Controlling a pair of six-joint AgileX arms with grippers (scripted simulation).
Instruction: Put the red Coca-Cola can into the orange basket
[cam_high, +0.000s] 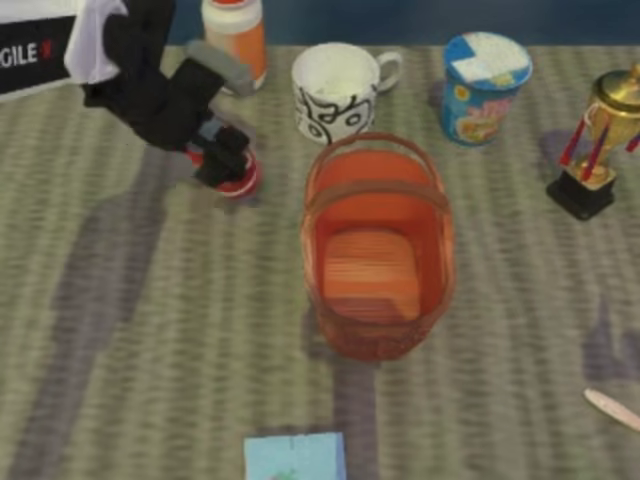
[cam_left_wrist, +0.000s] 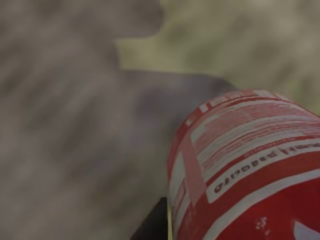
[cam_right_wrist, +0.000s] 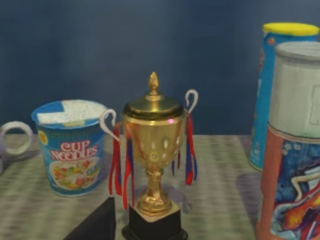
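The left gripper (cam_high: 228, 160) was pinching the red Coca-Cola can (cam_high: 237, 178) at the table's far left, left of the orange basket (cam_high: 378, 250). The can showed white print on red, close in the left wrist view (cam_left_wrist: 245, 170)

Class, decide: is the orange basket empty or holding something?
Empty: the orange basket shows only its slatted bottom; the red Coca-Cola can sits outside, under the left gripper.

A rendered tabletop test scene, not a lived-in room: a woven grey-green table (cam_high: 120, 330) against a flat blue backdrop, strewn with unrelated props, mug (cam_high: 340, 92), noodle cup (cam_high: 485, 88), trophy (cam_high: 600, 140), basket (cam_high: 378, 250).
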